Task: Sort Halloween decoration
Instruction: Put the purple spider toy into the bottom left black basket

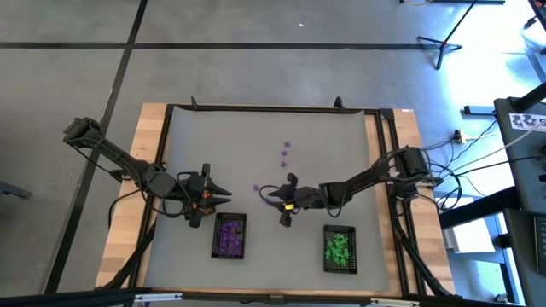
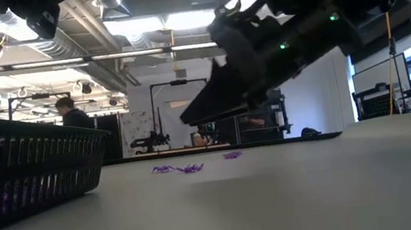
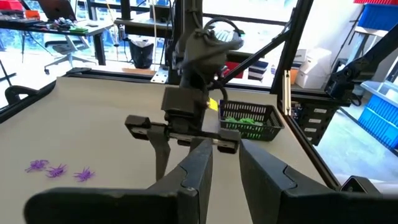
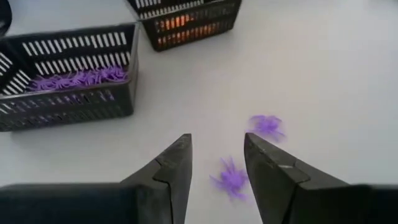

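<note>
Two purple trinkets lie right before my right jaws point(image 4: 214, 171): the near spider point(image 4: 229, 177) sits on the worktop point(image 4: 348, 74) in the gap between my fingertips, a little toward one finger, and the second spider point(image 4: 267, 125) lies just beyond that finger's tip. My right jaws stand part open, holding nothing. I judge the coming move turns on this: the near spider is below and slightly ahead of the tips, so I must come down and a touch forward to straddle it. It has no clear long axis, just legs splayed all round.

Farther up the worktop more purple trinkets point(image 1: 285, 153) are scattered, well apart from either arm. The purple tray point(image 1: 229, 236) sits between my two arms; the green tray point(image 1: 339, 249) sits on my right side. A third tray point(image 4: 186, 22) with orange inside shows clearly only from my right wrist.

My right arm is the nearer one. My left jaws point(image 1: 218, 195) hang high, just beyond the purple tray, narrow, with nothing seen between them.

Hidden: whether legs reach under my finger, and how high my tips hang
</note>
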You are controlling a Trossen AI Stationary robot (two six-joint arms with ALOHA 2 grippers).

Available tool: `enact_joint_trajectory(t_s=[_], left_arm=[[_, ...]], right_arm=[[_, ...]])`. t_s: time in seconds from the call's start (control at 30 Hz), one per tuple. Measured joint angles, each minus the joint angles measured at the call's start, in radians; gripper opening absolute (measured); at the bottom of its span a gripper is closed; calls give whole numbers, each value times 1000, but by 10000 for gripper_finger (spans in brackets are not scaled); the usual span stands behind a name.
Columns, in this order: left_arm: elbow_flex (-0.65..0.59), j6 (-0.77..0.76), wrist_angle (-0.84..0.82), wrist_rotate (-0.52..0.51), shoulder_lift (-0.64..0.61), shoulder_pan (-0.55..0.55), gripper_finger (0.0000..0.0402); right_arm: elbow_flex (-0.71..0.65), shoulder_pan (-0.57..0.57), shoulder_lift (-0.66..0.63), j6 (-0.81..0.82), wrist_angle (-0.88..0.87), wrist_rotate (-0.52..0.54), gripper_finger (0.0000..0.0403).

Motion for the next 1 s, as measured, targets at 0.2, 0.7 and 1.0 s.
enact_joint_trajectory(t_s=[0.2,0.7,1.0], left_arm=[[0,0,1,0,0,0,75],[0,0,1,0,0,0,75],[0,0,0,0,0,0,75]], right_arm=[[155,-3,83,-25,-176,-24,143],[340,-17,132,-32,-585,27,143],[277,-83,131,58,-546,-76,143]])
